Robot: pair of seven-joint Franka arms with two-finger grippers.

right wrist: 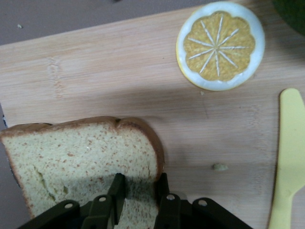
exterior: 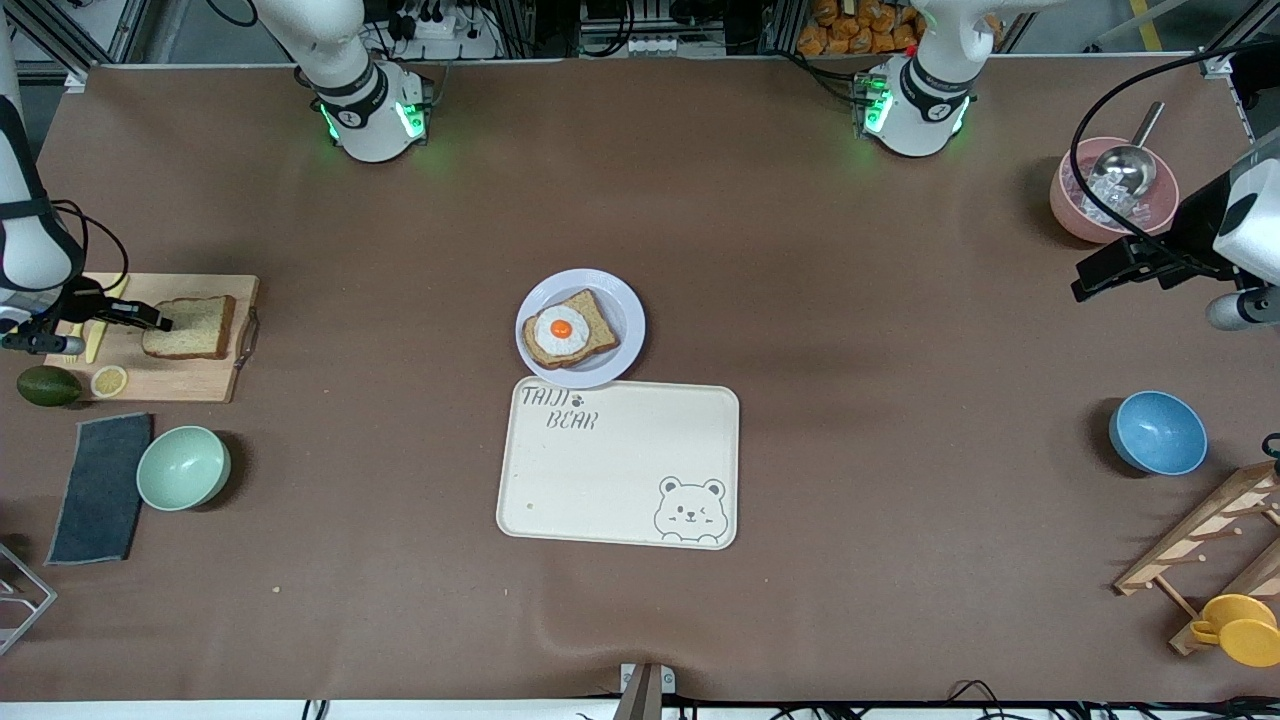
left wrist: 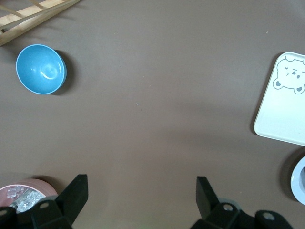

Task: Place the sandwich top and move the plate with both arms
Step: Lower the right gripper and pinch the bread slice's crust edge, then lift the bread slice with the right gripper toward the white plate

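The sandwich top [exterior: 190, 327], a plain tan bread slice with a brown crust, lies on a wooden cutting board [exterior: 180, 385] at the right arm's end of the table. My right gripper [exterior: 160, 322] is closing on the slice's crust edge; in the right wrist view the gripper [right wrist: 140, 183] has its fingers on either side of the bread [right wrist: 81, 152]. The pale plate [exterior: 625, 310] stands mid-table and bears a bread slice with a fried egg [exterior: 568, 330]. My left gripper [exterior: 1100, 275] is open and empty, up over the table by a pink bowl [exterior: 1075, 215], and also shows in its own view [left wrist: 142, 188].
A cream bear-printed tray [exterior: 620, 470] lies just nearer the camera than the plate. A lemon slice [exterior: 109, 380], an avocado [exterior: 48, 385], a green bowl [exterior: 183, 467] and a dark cloth [exterior: 100, 487] are by the board. A blue bowl [exterior: 1158, 432] and a wooden rack [exterior: 1210, 540] are at the left arm's end.
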